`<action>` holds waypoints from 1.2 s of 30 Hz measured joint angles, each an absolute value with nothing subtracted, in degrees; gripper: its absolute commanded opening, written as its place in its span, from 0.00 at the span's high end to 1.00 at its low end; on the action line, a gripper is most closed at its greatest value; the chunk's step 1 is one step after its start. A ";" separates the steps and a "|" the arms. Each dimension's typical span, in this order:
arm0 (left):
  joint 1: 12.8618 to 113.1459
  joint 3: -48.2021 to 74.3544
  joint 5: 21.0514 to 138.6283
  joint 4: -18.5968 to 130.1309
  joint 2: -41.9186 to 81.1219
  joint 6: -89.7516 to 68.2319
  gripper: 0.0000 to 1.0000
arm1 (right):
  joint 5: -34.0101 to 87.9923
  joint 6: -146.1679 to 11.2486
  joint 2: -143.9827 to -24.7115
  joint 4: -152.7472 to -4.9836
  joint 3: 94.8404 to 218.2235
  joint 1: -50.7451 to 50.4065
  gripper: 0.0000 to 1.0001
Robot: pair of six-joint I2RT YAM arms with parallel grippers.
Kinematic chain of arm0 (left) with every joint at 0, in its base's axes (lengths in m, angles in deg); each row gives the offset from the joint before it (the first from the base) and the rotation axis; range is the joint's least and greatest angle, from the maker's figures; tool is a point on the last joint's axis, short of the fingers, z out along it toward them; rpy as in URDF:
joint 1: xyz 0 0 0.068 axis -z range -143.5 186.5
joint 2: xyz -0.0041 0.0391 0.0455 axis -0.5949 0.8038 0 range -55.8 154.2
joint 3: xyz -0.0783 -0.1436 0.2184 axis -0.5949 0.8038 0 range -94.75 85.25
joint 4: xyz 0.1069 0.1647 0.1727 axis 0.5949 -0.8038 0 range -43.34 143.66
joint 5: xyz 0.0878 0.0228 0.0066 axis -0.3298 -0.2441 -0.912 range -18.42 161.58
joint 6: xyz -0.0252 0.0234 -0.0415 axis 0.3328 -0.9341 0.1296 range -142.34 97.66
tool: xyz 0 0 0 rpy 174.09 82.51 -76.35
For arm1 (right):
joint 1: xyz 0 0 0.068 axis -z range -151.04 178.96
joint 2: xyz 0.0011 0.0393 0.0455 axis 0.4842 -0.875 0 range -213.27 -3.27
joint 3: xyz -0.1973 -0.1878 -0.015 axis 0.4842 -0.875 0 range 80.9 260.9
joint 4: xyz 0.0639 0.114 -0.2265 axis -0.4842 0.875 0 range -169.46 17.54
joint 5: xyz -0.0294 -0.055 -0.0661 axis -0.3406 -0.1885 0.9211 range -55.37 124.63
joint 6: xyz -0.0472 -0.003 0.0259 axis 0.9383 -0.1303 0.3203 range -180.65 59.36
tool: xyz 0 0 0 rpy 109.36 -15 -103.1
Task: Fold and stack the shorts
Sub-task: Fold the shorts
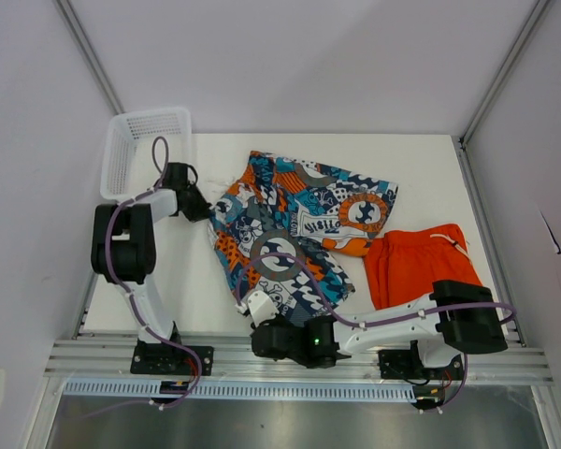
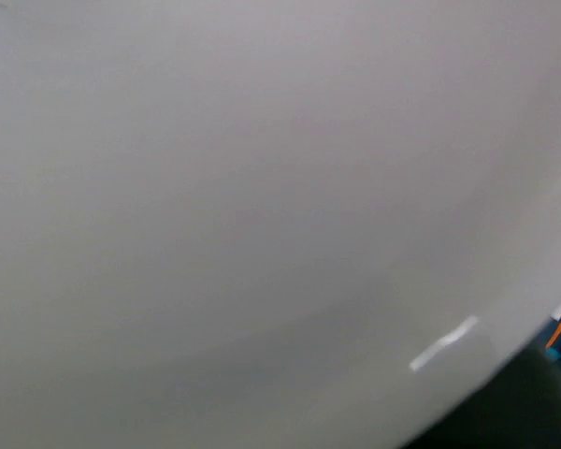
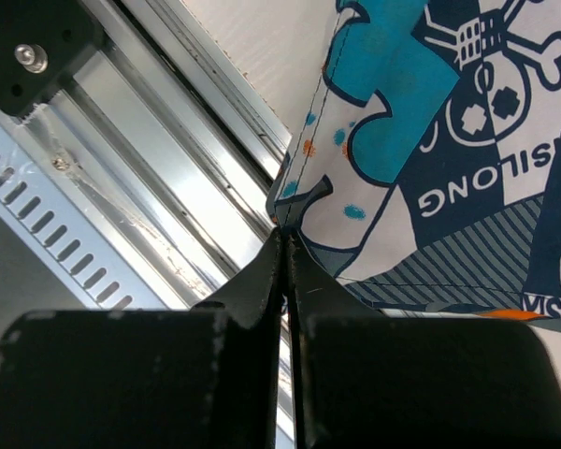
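Right fingers are pressing flat together on the near hem corner of the patterned shorts, which are lying rumpled on the table, stretching away from those tips toward the left fingers. Those are sitting at the cloth's far left edge; whether they are gripping it I cannot tell, their camera showing only blur. Folding of this pair seems to be beginning; next, both edges need lifting and carrying across. Plain orange shorts are lying just right of the patterned pair, clear of both fingers.

The right pincer nips the patterned shorts at their hem.
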State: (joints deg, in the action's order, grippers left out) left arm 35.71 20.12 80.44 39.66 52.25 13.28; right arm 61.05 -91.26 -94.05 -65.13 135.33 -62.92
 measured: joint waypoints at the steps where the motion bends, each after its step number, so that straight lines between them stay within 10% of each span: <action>1: 36.14 19.27 80.16 39.25 52.79 13.25 1.00 | 61.07 -91.26 -93.79 -65.13 135.33 -62.96 1.00; 36: 24.91 26.44 74.56 7.82 9.54 21.25 1.00 | 63.38 -86.60 -89.57 -43.25 156.62 -80.36 1.00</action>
State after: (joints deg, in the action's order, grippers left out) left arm 24.91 26.44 74.56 7.82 9.54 21.25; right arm 63.38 -86.60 -89.57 -43.25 156.62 -80.36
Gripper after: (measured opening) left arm 0.015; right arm 0.006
